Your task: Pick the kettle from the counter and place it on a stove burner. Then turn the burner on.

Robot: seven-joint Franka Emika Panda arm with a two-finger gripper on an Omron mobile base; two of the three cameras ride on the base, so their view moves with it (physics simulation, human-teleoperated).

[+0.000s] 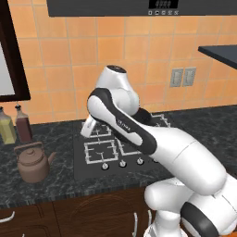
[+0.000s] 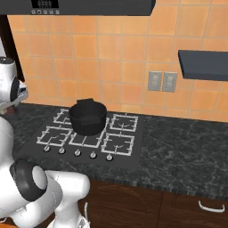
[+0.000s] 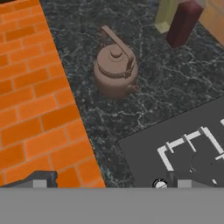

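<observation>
The jaws (image 3: 105, 181) stand wide with nothing between them, hovering above the dark surface (image 3: 131, 113). Ahead of them the kettle (image 3: 115, 65) sits upright beside a dark-red bottle (image 3: 183, 22). From the right, a black pot (image 2: 88, 116) occupies the stove (image 2: 129, 144).

White arm (image 1: 139, 134) rises from lower right of the left base view, elbow bent high, forearm angling down and left. Hand (image 3: 109, 180) empty, fingers (image 3: 41, 178) spread wide apart.
</observation>
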